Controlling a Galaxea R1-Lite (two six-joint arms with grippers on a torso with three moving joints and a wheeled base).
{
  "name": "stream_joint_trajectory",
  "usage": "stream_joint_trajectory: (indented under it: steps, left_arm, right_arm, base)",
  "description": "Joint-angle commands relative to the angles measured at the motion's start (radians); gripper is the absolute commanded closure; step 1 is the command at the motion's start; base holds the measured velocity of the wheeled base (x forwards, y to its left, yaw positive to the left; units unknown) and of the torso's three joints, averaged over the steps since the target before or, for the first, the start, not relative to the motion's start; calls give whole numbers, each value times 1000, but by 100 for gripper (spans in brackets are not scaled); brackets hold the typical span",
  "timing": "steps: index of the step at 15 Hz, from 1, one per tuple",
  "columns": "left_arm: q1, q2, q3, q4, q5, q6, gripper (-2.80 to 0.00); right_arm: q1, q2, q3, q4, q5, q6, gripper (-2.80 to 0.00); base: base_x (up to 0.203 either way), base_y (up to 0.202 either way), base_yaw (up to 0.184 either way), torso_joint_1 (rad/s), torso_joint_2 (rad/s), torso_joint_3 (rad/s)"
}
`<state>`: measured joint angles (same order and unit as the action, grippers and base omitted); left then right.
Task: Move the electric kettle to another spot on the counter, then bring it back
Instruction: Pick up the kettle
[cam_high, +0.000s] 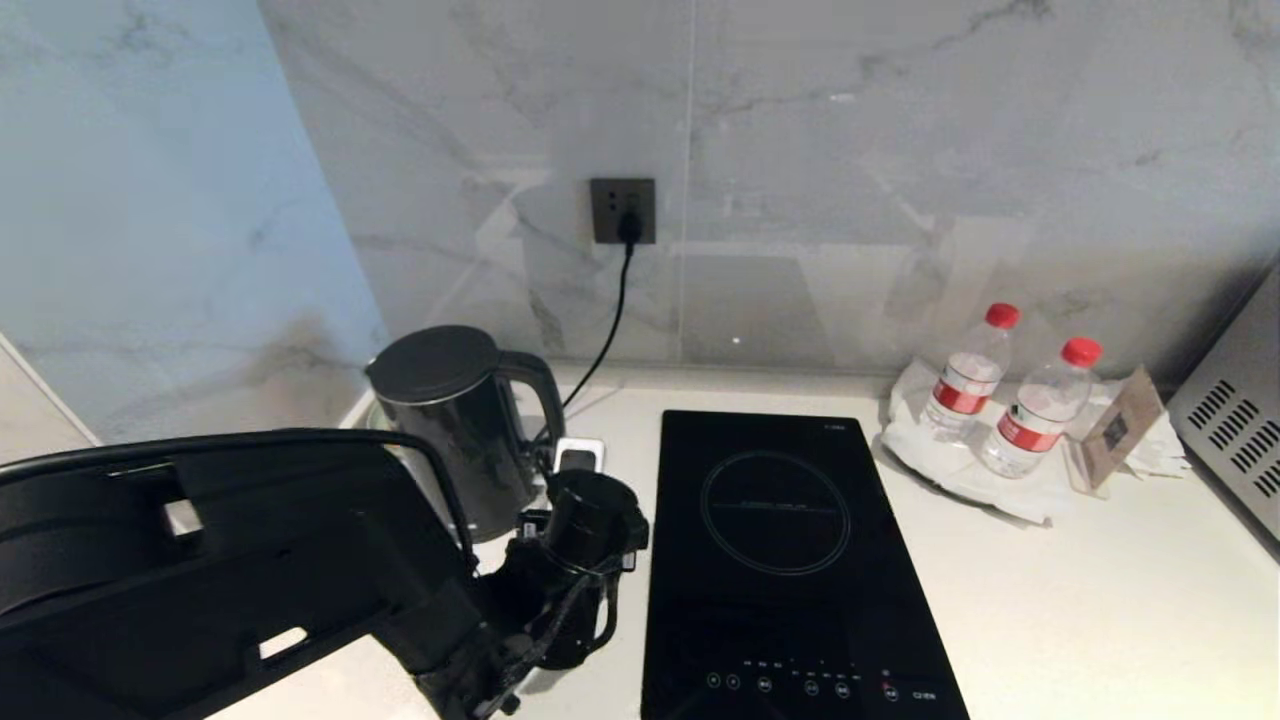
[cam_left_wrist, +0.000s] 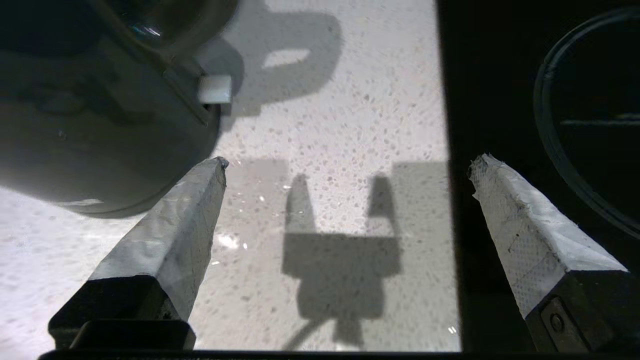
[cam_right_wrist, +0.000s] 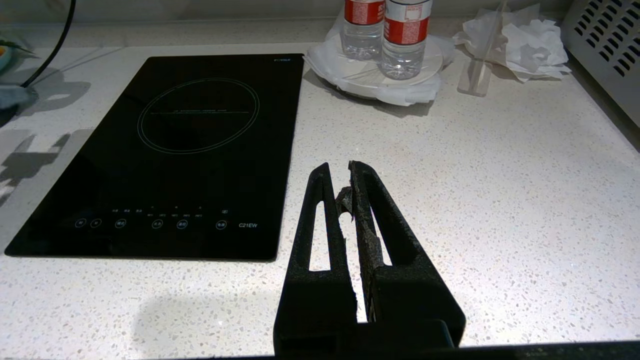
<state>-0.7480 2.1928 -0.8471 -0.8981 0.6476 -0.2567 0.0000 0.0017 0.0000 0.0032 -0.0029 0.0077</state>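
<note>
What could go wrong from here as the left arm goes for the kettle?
1. The open left gripper hangs over bare counter beside the electric kettle, not around its handle; closing here would likely grab nothing.
2. One fingertip sits close to the kettle's wall, so a sideways approach could nudge it.
3. The power cord runs just behind the handle and might snag.
The right gripper is shut and idle.
</note>
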Motion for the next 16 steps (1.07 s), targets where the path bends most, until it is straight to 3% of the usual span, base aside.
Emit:
stream_joint_trajectory:
  steps: [1, 12, 15, 16]
  left_arm:
    - [-3, -109, 38, -5, -2, -3, -280]
    - [4, -117, -47, -5, -4, -4, -280]
    - [14, -107, -49, -5, -3, -32, -280]
    - [18, -111, -49, -4, -3, -33, 0]
  right_arm:
    - [0, 0, 0, 0, 0, 0, 0]
    - [0, 0, 0, 0, 0, 0, 0]
    - [0, 0, 0, 0, 0, 0, 0]
    - [0, 0, 0, 0, 0, 0, 0]
  base:
    - [0, 0, 0, 0, 0, 0]
    - [0, 0, 0, 0, 0, 0]
    - [0, 0, 0, 0, 0, 0]
    - [0, 0, 0, 0, 0, 0]
